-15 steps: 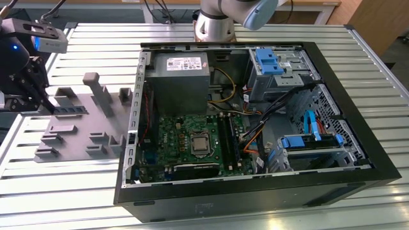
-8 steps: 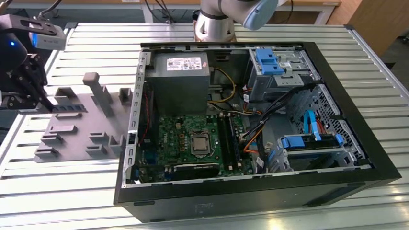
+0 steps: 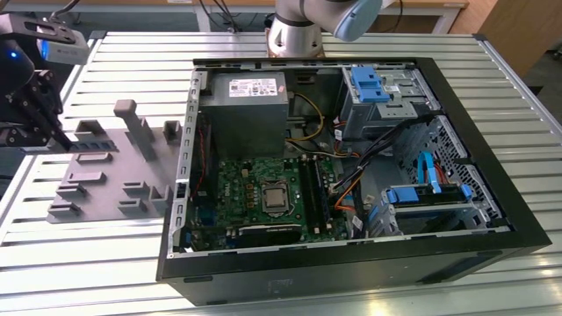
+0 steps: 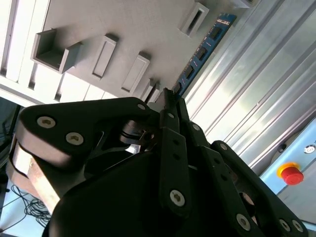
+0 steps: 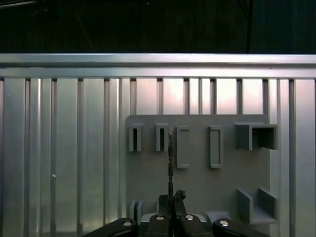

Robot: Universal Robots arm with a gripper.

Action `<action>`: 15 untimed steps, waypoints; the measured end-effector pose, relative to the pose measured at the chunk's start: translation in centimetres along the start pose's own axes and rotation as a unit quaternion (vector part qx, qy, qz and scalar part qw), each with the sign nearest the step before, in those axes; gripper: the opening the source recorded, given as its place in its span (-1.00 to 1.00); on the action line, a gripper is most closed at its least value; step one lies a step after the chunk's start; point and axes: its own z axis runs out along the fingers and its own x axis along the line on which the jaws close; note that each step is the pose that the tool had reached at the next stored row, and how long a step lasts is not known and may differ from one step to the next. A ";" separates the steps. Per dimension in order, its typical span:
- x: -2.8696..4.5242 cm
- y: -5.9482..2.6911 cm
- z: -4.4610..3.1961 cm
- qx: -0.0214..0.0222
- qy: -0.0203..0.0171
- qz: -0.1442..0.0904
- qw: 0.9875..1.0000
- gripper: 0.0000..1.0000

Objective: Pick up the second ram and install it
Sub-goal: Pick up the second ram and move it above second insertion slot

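Note:
The second ram is a thin blue strip with black chips, and my gripper is shut on one end of it. In the first wrist view the ram appears edge-on, running out from my gripper over the grey slotted fixture. In the exterior view my gripper is at the far left and holds the ram just above the fixture. The motherboard with its long black memory slots lies inside the open computer case, well to the exterior view's right of the gripper.
The open black case holds a grey power supply, blue drive brackets and loose cables. Everything rests on a ribbed metal table. A red stop button sits at the table's side. The arm's base stands behind the case.

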 end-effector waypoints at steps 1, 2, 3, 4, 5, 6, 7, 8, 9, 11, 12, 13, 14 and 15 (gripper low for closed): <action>-0.01 0.00 -0.08 0.000 0.000 0.000 1.000 -0.73; -0.01 0.00 -0.17 0.000 0.000 0.000 1.000 -0.73; -0.02 0.00 -0.26 0.000 0.000 0.000 1.000 -0.73; -0.03 0.00 -0.34 0.000 0.000 0.000 1.000 -0.73; -0.04 0.00 -0.43 0.000 0.000 0.000 1.000 -0.73; -0.05 0.00 -0.51 0.000 0.000 0.000 1.000 -0.73; -0.06 0.00 -0.59 0.000 0.000 0.000 1.000 -0.73; -0.08 0.00 -0.67 0.000 0.000 0.000 1.000 -0.73; -0.09 0.00 -0.75 0.000 0.000 0.000 1.000 -0.73; -0.11 0.00 -0.91 0.000 0.000 0.000 1.000 -0.73; -0.11 0.00 -1.01 0.000 0.000 0.000 1.000 -0.73; -0.12 0.00 -1.11 0.000 0.000 0.000 1.000 -0.73; -0.13 0.00 -1.22 0.000 0.000 0.000 1.000 -0.73; -0.14 0.00 -1.32 0.000 0.000 0.000 1.000 -0.73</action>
